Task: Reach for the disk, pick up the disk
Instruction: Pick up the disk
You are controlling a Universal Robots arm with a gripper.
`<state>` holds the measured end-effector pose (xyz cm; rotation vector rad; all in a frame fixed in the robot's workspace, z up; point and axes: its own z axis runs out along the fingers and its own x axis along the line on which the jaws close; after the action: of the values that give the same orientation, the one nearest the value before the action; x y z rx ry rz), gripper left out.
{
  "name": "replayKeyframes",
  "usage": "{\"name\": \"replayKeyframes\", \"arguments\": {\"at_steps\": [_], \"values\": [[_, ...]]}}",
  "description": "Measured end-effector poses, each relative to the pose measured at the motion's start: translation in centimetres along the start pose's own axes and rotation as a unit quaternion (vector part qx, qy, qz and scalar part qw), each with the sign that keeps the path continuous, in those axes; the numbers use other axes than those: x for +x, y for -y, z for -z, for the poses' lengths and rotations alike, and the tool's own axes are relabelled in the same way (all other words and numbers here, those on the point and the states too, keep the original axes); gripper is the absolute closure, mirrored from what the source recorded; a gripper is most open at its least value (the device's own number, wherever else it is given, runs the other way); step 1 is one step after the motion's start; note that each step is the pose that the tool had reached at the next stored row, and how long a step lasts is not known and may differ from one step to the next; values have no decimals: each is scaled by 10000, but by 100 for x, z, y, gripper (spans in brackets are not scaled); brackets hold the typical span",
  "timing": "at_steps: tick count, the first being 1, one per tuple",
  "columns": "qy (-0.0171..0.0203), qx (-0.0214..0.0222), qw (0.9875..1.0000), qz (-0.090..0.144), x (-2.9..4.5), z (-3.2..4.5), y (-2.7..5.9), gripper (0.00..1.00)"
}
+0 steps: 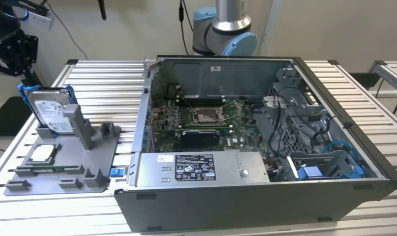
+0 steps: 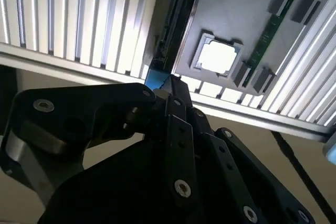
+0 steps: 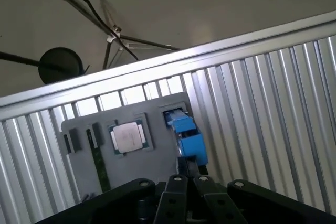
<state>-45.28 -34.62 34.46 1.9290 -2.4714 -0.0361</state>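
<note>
The disk (image 1: 49, 112), silver-grey with a white label and a blue frame, stands upright and leaning in a slot of the grey holder (image 1: 93, 162) at the exterior view's left. My black gripper (image 1: 9, 61) hangs above it and a little further toward the exterior view's left, its closed fingers gripping the top edge of the blue frame. Both wrist views look down on the disk's edge: a blue frame (image 3: 185, 136) in the first wrist view, a dark edge with blue ends (image 2: 173, 30) in the second wrist view. The gripper body (image 2: 173, 129) stands between camera and disk.
A small square silver chip (image 1: 43, 153) and a green memory stick (image 3: 97, 160) lie in the holder. The open computer case (image 1: 251, 137) stands at the exterior view's right on the slatted aluminium table (image 1: 106, 83), with a blue caddy (image 1: 316, 169) inside it. The table edge and floor are close by.
</note>
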Motion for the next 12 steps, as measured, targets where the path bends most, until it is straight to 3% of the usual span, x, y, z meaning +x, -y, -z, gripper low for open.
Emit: {"name": "replayKeyframes", "arguments": {"at_steps": [3,9,10,12], "values": [[-4,-2,9998,176,-8,0,-2,100],[-5,-3,9997,227,-24,0,-6,100],[-6,-3,9997,227,-24,0,-6,0],[-6,-3,9997,227,-30,0,-7,0]]}}
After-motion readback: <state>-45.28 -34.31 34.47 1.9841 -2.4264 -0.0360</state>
